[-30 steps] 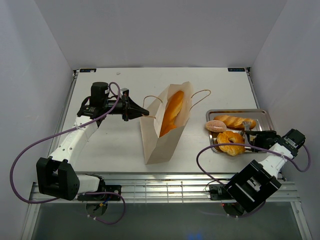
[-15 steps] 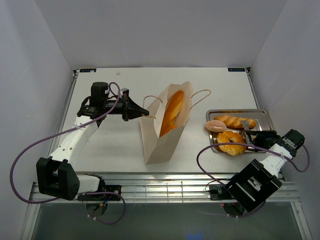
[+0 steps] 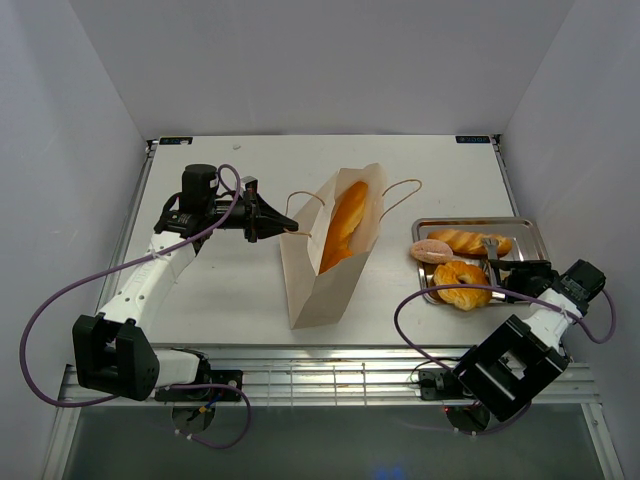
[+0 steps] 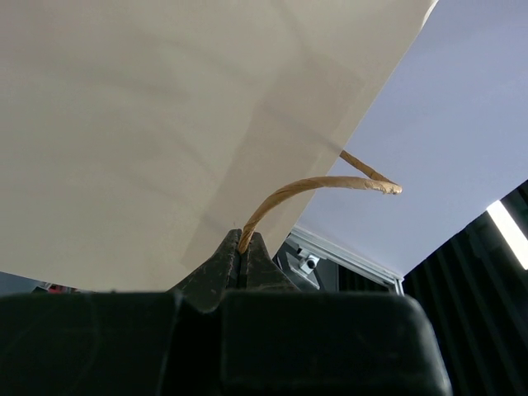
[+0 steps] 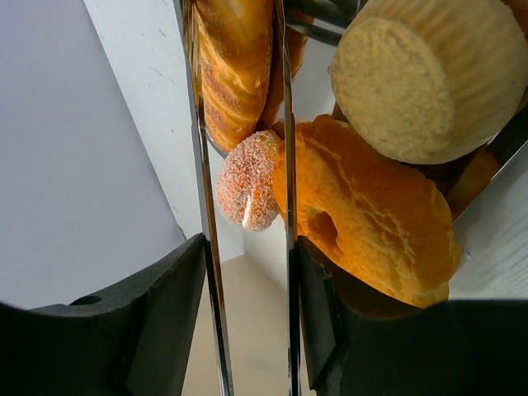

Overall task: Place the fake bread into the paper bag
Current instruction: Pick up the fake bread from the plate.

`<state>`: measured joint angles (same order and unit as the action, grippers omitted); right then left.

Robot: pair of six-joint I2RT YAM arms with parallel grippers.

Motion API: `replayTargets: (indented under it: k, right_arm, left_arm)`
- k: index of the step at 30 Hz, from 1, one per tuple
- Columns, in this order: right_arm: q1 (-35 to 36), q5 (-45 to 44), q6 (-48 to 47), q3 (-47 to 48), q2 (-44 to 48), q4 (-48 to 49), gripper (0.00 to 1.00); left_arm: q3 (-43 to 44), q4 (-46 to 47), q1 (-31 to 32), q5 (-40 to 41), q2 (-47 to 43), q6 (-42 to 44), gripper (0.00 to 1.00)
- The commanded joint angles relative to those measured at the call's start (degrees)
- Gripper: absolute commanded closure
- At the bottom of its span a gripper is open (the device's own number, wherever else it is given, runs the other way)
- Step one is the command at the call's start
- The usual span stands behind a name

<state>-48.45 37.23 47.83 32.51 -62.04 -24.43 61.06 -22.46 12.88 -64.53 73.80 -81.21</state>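
Mid-table [image 3: 230, 290], the paper bag [image 3: 325, 285] stands open with the baguette [image 3: 345, 225] inside. My left gripper [image 4: 244, 252] is clenched on its cord handle [image 4: 305, 188]. Over the tray [image 3: 528, 240], my right gripper [image 5: 246, 280] clasps the tongs [image 5: 204, 206] above the remaining pastries [image 3: 462, 285].

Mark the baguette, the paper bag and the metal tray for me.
baguette [image 3: 346, 232], top view, middle of the loaf showing in the bag's mouth.
paper bag [image 3: 318, 295], top view, plain tan side near the bottom.
metal tray [image 3: 528, 240], top view, bare floor near its right end.
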Motion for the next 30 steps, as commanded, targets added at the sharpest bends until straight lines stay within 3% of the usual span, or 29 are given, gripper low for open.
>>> replayTargets:
  k: [1,10,18,24,30]
  right_arm:
    - [0.54,1.88,1.3,-0.7,-0.8,5.53,0.48]
    - [1.33,2.14,2.44,-0.43,-3.09,9.57,0.5]
    - [1.51,2.49,2.79,-0.78,-2.65,10.1,0.81]
    - [1.51,2.49,3.67,0.44,-1.24,9.57,0.92]
    - [2.21,1.44,4.64,7.19,0.43,5.89,0.92]
  left_arm:
    - [0.11,-0.57,0.12,0.28,-1.73,1.14,1.0]
    - [0.38,-0.83,0.12,0.46,-1.47,1.4,1.0]
    - [1.87,-1.71,0.12,0.64,-0.85,2.02,1.0]
    - [2.31,-2.42,0.3,0.64,-0.76,2.46,1.0]
    - [2.31,-3.21,0.47,0.37,-0.67,2.72,1.0]
